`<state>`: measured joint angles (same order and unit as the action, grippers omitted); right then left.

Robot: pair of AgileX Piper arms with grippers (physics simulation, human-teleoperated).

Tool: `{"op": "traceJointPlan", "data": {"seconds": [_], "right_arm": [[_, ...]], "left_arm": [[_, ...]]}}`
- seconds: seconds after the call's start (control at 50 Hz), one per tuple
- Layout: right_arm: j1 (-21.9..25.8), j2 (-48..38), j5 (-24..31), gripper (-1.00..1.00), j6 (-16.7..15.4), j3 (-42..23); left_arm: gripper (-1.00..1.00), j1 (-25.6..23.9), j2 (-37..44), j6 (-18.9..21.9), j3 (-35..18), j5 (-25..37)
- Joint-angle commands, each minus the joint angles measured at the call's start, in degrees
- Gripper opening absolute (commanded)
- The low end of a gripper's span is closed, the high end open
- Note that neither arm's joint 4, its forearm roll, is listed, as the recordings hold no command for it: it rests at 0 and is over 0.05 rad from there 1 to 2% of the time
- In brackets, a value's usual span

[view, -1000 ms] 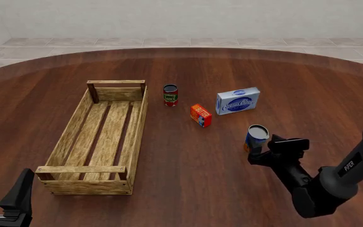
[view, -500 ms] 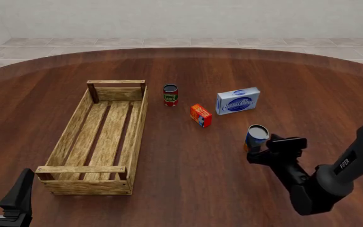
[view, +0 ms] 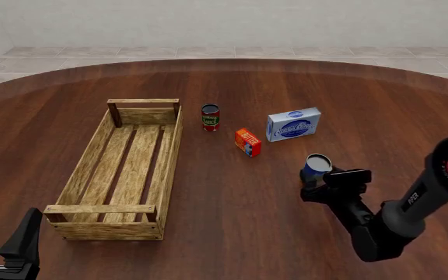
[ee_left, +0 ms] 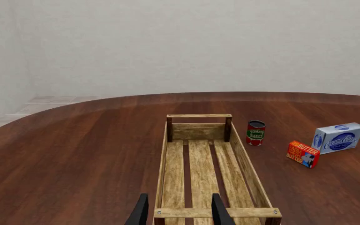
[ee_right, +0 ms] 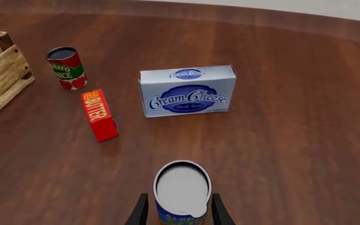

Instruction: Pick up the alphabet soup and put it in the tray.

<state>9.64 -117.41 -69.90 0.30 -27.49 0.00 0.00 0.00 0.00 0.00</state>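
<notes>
Alphabet soup (view: 317,168) upright on desk (view: 232,245), well right of tray (view: 123,169), not lifted. Right gripper (ee_right: 175,212) at the can: its 2 fingers (ee_right: 140,213) flank the sides, apparently touching; firm clamp cannot be told. Left gripper (ee_left: 176,211) idle at tray's near end, fingers apart, holding nothing. Judged early: grasp, lift, carry, release all remain.

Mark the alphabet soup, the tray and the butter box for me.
alphabet soup (ee_right: 181,186), right wrist view, pale lid.
tray (view: 171,144), front view, right side wall.
butter box (view: 248,142), front view, orange top face.
</notes>
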Motion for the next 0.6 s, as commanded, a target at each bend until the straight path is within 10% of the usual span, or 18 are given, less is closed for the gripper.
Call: {"op": "traceJointPlan", "data": {"seconds": [0.02,0.26,0.28,0.6], "right_arm": [[-0.1,-1.3,0.0,1.00,0.3,-1.1],[0.0,-4.0,0.0,1.00,1.1,-3.3],[0.1,-3.9,0.0,-1.00,1.3,-3.2],[2.2,-1.9,0.0,-1.00,1.7,-1.6]], "left_arm": [[1.00,0.0,0.0,0.0,0.0,0.0],[1.00,0.0,0.0,0.0,0.0,0.0],[1.00,0.0,0.0,0.0,0.0,0.0],[1.00,0.0,0.0,0.0,0.0,0.0]]}}
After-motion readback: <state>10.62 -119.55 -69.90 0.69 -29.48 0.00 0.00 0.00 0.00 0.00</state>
